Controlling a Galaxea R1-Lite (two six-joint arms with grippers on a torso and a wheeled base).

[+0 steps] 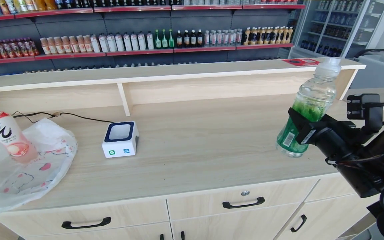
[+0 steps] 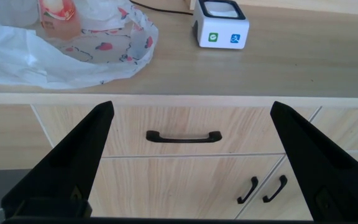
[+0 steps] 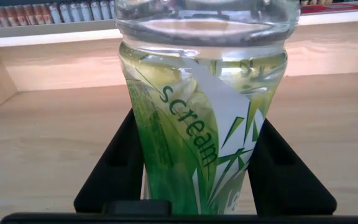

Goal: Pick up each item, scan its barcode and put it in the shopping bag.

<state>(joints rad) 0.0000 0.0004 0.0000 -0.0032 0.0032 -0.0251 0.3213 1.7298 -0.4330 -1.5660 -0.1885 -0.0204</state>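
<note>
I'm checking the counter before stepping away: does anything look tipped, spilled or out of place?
No spill or damage shows. The pink drink bottle with a black cap leans askew in the folds of the crumpled white plastic shopping bag, not upright. The clear green-labelled bottle tilts too, but the right gripper clamps it.

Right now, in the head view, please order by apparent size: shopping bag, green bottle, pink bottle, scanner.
1. shopping bag, clearly largest.
2. green bottle, though the right hand holds it up, perhaps nearer the camera.
3. pink bottle and scanner look about alike; I do not rank them.
</note>
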